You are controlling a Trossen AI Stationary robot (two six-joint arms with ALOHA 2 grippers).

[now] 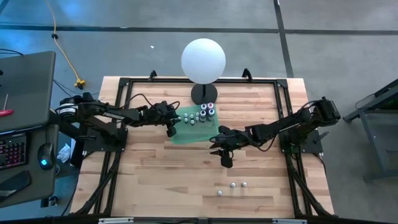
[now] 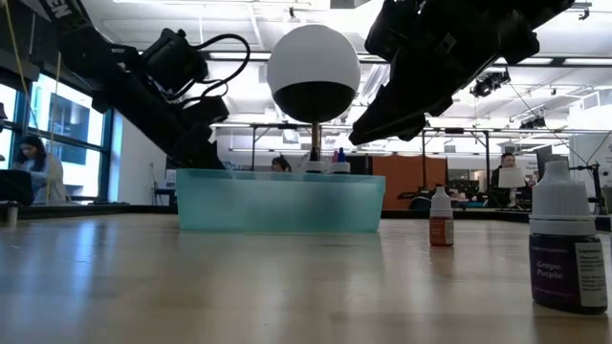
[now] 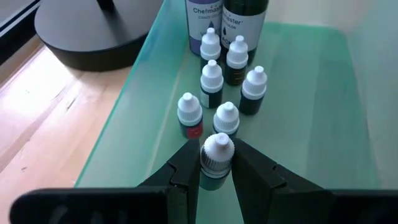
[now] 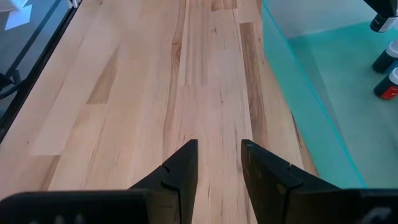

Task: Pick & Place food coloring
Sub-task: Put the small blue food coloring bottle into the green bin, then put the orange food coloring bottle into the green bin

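Note:
The food coloring is a group of tiny white-capped bottles [image 3: 221, 74] standing in a shallow green tray [image 1: 189, 135], plus three more standing on the bare table [image 1: 233, 185]. My left gripper [image 3: 216, 154] is at the tray's left end [image 1: 171, 129] and is shut on one small bottle. My right gripper [image 4: 219, 152] hovers open over bare wood [image 1: 225, 160], just off the tray's right near corner, with nothing between its fingers. In the low view the tray wall [image 2: 277, 201] hides the left fingertips. My left gripper pinches one small bottle just under its white cap [image 3: 216, 149], one finger [image 3: 185, 168] on each side. The fingers slant down into the tray from the table's left. The bottle stands upright in the hold; whether its base touches the tray floor cannot be told.
A white globe lamp [image 1: 203, 60] on a black round base [image 1: 204, 94] stands just behind the tray. In the low view two loose bottles [image 2: 440, 218] [image 2: 566, 250] stand near the camera. Black frame rails [image 1: 112, 168] run along the table sides. Bare wood lies near and left.

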